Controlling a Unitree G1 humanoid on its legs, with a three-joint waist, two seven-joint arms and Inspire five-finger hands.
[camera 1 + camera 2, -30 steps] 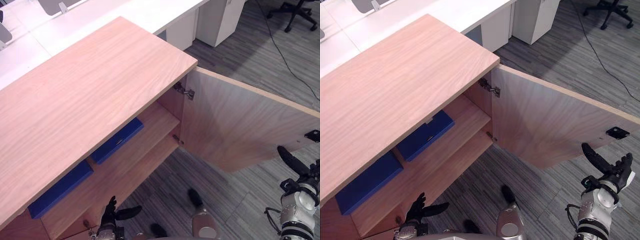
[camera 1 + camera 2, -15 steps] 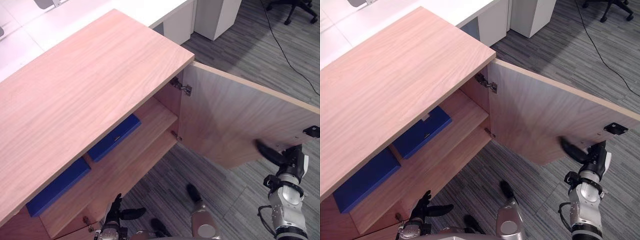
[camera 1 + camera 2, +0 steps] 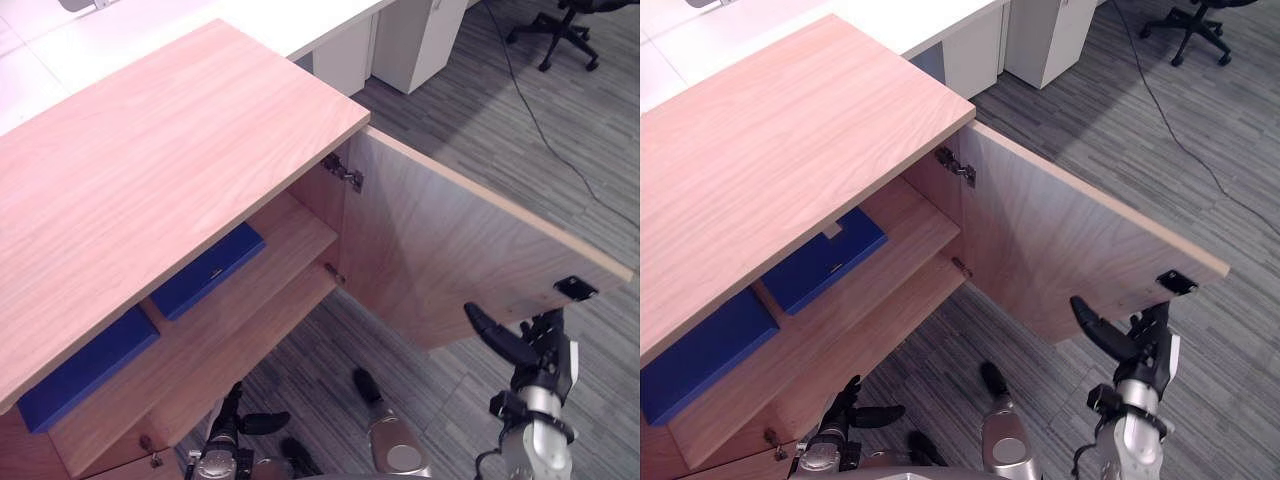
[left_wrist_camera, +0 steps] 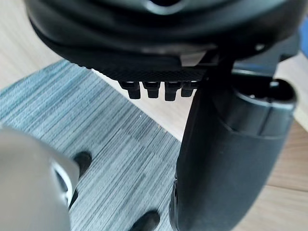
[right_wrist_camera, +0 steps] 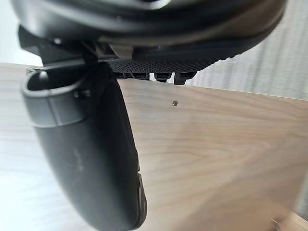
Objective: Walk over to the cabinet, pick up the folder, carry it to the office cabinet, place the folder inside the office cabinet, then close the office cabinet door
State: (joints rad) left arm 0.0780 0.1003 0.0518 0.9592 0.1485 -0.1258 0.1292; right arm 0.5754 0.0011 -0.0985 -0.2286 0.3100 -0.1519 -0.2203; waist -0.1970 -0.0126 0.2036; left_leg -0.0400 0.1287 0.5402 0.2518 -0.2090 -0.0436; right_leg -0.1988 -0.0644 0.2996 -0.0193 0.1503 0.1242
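Looks down on a wooden cabinet (image 3: 170, 150), top spreading from 9 to 12 o'clock, compartment open beneath. Leaves the door (image 3: 450, 250) swung wide toward 3 o'clock, inner face on show, so the closing step is not yet done.

Finds two blue folders (image 3: 208, 270) (image 3: 85, 365) lying flat on the shelf (image 3: 285, 285) around 8 o'clock, side by side with a gap between. Cannot tell which one is the task's, but judges the placing finished.

Over the last second, brings the right hand (image 3: 535, 350) in from beyond the door's free edge at 4 o'clock, close in front of the inner face. Keeps its fingers straight and thumb spread, holding nothing. Cannot tell whether it touches the wood. Notes that the whole view has shifted too, so cannot judge whether the door has swung.

Judges that shutting the door calls for catching the free edge or reaching round to the outer face.

Leaves the left hand (image 3: 228, 432) idle at 7 o'clock, fingers relaxed and empty.
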